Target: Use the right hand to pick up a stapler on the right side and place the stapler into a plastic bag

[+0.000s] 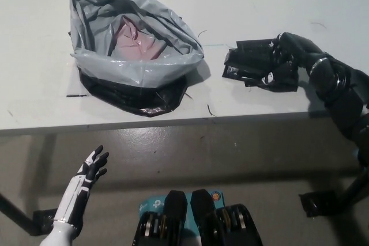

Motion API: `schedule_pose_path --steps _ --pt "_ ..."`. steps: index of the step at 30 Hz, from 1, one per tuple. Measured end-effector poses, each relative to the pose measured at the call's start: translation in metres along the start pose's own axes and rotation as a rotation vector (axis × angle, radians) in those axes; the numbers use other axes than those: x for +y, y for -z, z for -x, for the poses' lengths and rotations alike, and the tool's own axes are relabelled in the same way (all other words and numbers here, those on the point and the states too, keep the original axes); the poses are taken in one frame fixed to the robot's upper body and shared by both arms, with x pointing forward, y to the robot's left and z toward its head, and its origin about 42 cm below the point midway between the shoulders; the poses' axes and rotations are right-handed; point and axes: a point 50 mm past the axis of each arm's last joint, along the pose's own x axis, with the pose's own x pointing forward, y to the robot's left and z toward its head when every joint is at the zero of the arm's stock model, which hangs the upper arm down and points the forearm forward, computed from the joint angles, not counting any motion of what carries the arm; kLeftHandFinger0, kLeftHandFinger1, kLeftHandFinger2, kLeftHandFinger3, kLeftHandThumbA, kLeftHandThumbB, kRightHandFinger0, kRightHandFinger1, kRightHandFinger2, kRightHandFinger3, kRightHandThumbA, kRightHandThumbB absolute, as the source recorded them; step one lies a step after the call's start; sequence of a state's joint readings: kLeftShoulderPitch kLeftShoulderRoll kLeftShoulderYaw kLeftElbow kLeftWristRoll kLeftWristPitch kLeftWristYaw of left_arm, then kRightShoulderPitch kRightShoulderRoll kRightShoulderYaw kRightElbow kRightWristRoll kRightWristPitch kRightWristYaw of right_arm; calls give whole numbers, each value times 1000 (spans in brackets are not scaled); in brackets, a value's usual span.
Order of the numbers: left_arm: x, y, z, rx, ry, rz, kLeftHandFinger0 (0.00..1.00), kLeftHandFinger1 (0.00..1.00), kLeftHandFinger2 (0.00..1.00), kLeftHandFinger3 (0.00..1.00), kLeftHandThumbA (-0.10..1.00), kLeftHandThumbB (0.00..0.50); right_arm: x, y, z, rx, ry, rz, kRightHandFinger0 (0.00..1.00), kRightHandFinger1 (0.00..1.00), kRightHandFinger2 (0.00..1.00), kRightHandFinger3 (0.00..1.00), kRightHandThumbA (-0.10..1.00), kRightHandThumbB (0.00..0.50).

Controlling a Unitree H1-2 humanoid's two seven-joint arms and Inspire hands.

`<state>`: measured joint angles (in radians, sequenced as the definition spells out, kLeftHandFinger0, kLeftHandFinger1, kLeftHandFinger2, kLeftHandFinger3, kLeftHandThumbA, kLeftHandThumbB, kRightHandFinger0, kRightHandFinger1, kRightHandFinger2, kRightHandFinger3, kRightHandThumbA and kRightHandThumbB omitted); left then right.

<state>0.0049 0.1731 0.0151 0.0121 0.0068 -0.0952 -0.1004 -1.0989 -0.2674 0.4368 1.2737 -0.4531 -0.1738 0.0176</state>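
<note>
The stapler (243, 65) is probably a stiff thing of metal and hard plastic, fairly heavy for its size and smooth enough to slip. It should not crush or break under a firm squeeze. The best hold seems to be across its long body, near the middle, so it does not tip down at one end when lifted.

It looks black and blocky, with a glossy lower edge. It is at the right side of the white table (300, 4), near the front edge and well apart from the bag. The black right hand (282, 64) covers its right end, with its fingers (270, 78) curled around the body in a clasp. Black against black hides how deep the hold goes, and whether the stapler has left the table cannot be told.

The grey plastic bag (138, 67) sits to the left, its mouth wide open, with something pale pink (135, 41) inside. The white left hand (89, 174) rests below the table edge, fingers spread and empty.
</note>
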Motion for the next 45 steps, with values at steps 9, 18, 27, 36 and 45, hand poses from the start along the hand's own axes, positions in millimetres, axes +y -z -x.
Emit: schedule_pose_path --steps 9,18,27,36,45 --pt "0 -5 -3 -19 7 1 999 1000 1000 1000 1000 168 -6 7 1 14 71 -222 47 327 501 262 574 331" --pt "0 -5 -4 -19 7 5 941 1000 1000 1000 1000 164 0 12 1 94 106 -653 0 220 559 451 453 321" --pt "0 -5 -4 -17 7 5 914 987 1000 1000 1000 174 15 23 4 164 121 -1129 0 194 577 706 416 355" --pt "1 -8 -8 -29 13 14 906 979 1000 1000 1000 158 29 26 6 194 103 -1402 0 147 561 668 382 361" --pt "2 -8 -7 -29 21 18 914 977 1000 1000 1000 149 23 15 3 134 97 -1152 1000 1000 1000 1000 842 500"
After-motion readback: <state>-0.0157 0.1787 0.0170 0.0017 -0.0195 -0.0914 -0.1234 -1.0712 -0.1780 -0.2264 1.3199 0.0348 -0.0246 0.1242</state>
